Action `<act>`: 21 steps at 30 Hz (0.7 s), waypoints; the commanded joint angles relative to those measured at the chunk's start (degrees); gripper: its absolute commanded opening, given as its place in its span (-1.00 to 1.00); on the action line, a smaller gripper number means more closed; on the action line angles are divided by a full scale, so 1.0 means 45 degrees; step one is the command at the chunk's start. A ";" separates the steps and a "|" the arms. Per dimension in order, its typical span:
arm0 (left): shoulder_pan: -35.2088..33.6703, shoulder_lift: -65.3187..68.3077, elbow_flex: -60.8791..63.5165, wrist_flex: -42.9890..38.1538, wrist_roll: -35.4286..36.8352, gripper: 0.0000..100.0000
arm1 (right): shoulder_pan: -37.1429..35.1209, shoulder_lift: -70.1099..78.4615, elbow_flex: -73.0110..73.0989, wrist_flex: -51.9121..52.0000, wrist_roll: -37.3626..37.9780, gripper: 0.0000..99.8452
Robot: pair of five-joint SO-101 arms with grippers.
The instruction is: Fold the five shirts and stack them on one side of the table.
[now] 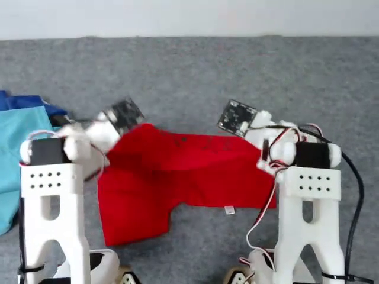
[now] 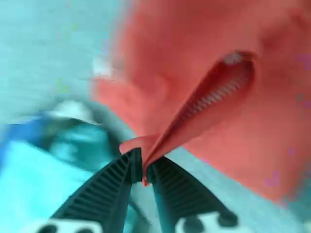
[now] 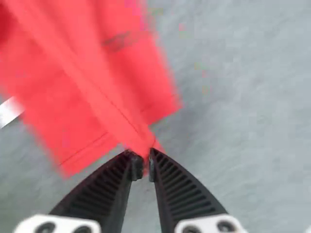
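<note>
A red shirt (image 1: pixel 183 174) lies partly folded across the middle of the grey table, between the two arms. My left gripper (image 2: pixel 143 175) is shut on an edge of the red shirt (image 2: pixel 209 97), which rises in a taut fold from its black fingers. My right gripper (image 3: pixel 142 167) is shut on another corner of the red shirt (image 3: pixel 82 87), the cloth hanging away from it. In the high view the left arm (image 1: pixel 112 127) holds the shirt's left upper corner and the right arm (image 1: pixel 260 133) its right upper corner. A light blue shirt (image 1: pixel 21 154) lies at the left edge.
A dark blue garment (image 1: pixel 23 102) lies under the light blue one at the far left. The white arm bases (image 1: pixel 50 201) (image 1: pixel 308 201) stand at the front. Grey table surface (image 1: pixel 237 71) stretches open behind the shirt up to the white wall.
</note>
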 commanded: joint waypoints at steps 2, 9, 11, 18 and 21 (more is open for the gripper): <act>-0.0352 0.0899 -0.1553 -0.3946 0.0703 -0.97 | -0.0479 0.0127 0.1289 -0.6144 0.0059 -0.98; -0.0567 0.3243 -0.4366 -0.5763 0.1231 -0.97 | 0.0088 0.2432 0.0938 -1.1106 0.0059 -0.98; -0.0586 0.3477 -0.4933 -0.5294 0.1211 -0.97 | 0.0264 0.2647 0.0703 -1.1731 0.0059 -0.98; -0.0508 0.3497 -0.5499 -0.2266 0.1133 -0.97 | 0.0322 0.2100 0.0527 -1.1302 0.0117 -0.98; -0.0508 0.3497 -0.5480 -0.1309 0.1133 -0.97 | 0.0303 0.1455 0.0527 -1.0286 0.0137 -0.98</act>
